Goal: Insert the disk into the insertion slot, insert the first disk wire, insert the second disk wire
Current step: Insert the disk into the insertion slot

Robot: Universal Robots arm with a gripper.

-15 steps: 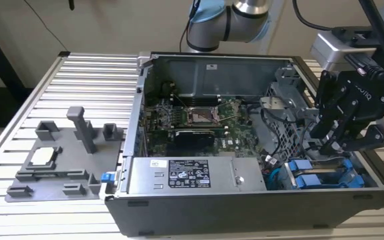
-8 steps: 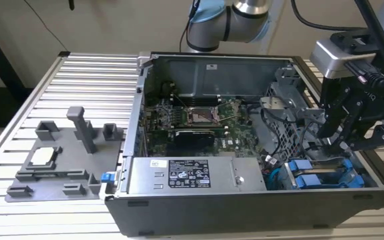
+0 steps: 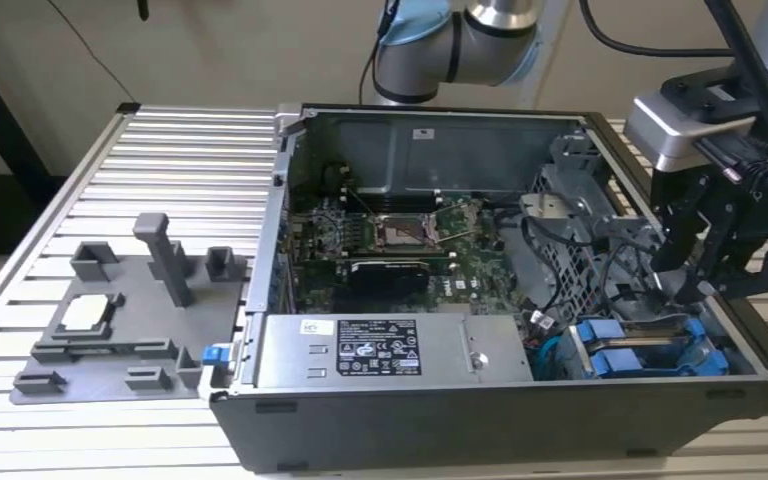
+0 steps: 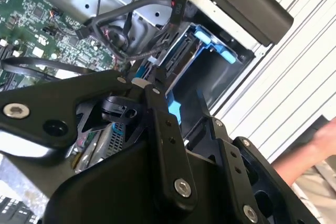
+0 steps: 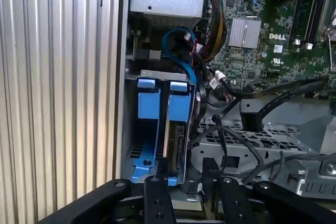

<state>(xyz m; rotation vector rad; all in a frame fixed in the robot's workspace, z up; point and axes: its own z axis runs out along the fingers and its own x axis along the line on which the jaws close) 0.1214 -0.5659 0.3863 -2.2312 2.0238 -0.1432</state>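
Open computer case [image 3: 491, 440] on a slotted table [image 3: 171, 160], with the gripper [image 3: 699, 280] low over its drive-cage corner.
The disk [image 5: 176, 140] sits in the insertion slot [image 5: 163, 73], its blue tabs outward, just beside 1 other blue carrier [image 5: 148, 103]. The fingers [image 5: 157, 192] look parted with nothing clamped, though clutter hides the tips. Loose black wires [image 5: 273, 95] lie near the disk.

The disk [image 5: 176, 139], edge-on in the first wrist view, has its near end hidden behind the gripper [image 5: 184, 180]. A person's hand [image 4: 311, 155] in the second wrist view is blurred and cut by the picture's edge. The arm [image 3: 471, 45] is cropped above in the exterior view.
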